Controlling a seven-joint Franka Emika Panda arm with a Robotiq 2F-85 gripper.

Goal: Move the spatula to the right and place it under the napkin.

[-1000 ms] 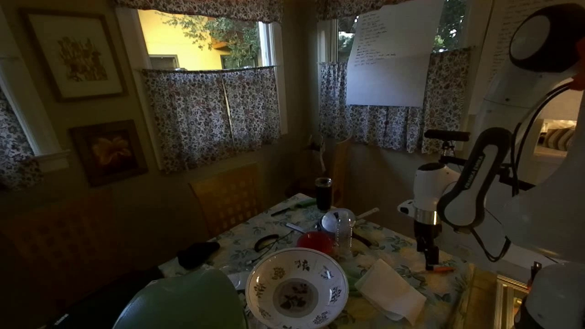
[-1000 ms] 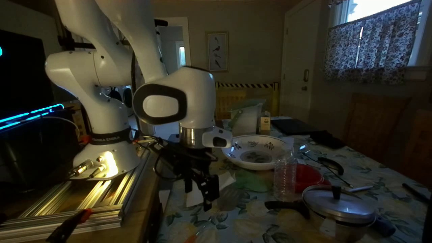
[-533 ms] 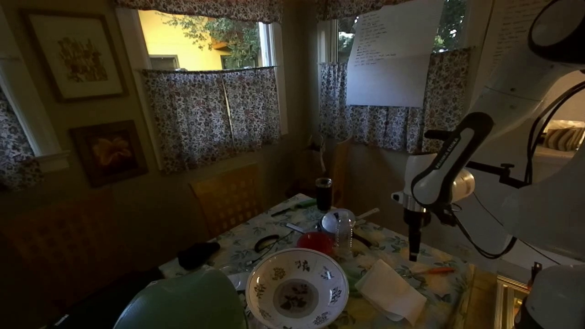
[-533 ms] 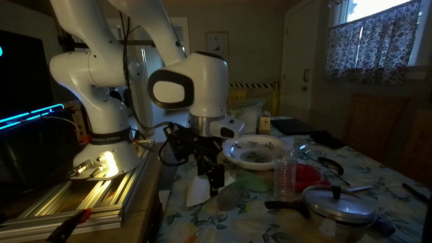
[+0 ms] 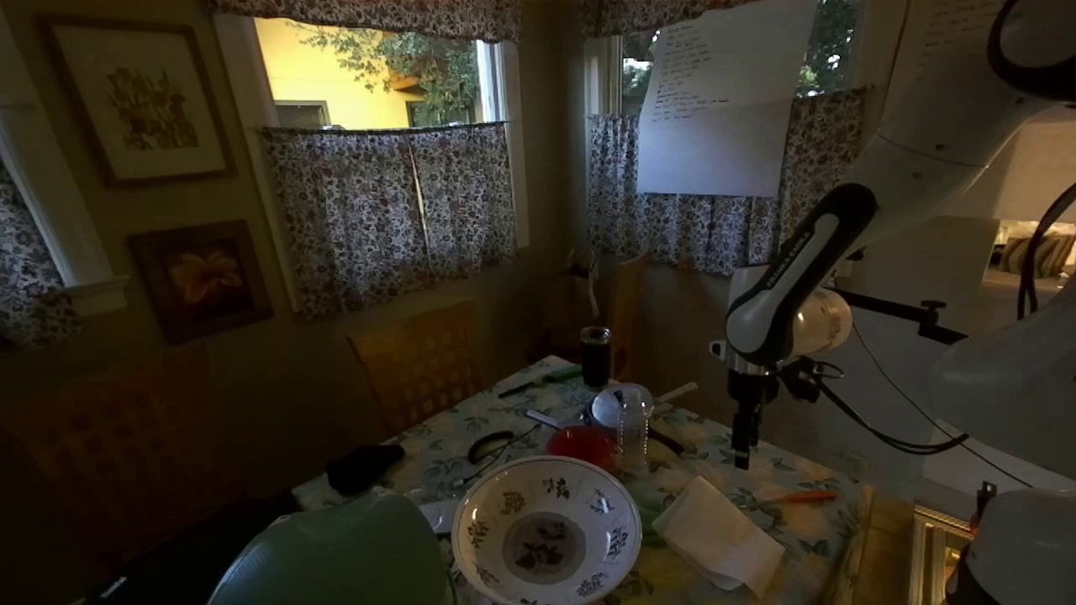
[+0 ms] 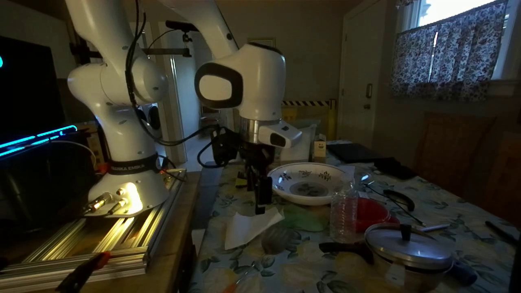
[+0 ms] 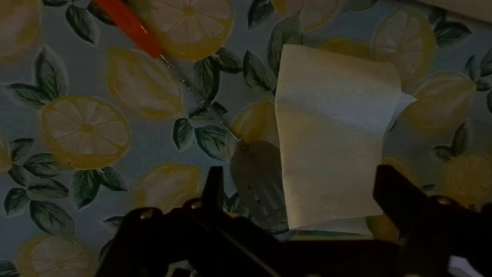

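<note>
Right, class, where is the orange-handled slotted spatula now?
In the wrist view, the orange-handled slotted spatula lies mostly left of centre on the lemon-print tablecloth, just left of the folded white napkin.

The tabletop (image 6: 293, 270), spread with a lemon-print cloth (image 7: 23, 119), carries a folded white napkin (image 7: 334, 146) between an orange-handled spatula (image 7: 253, 169) and a flower-patterned bowl (image 5: 545, 538), as well as a clear bottle (image 6: 343, 215) just beside a red bowl (image 6: 374, 213), a lidded pot (image 6: 407, 252) and, near one corner, a dark container (image 5: 595, 361).
</note>
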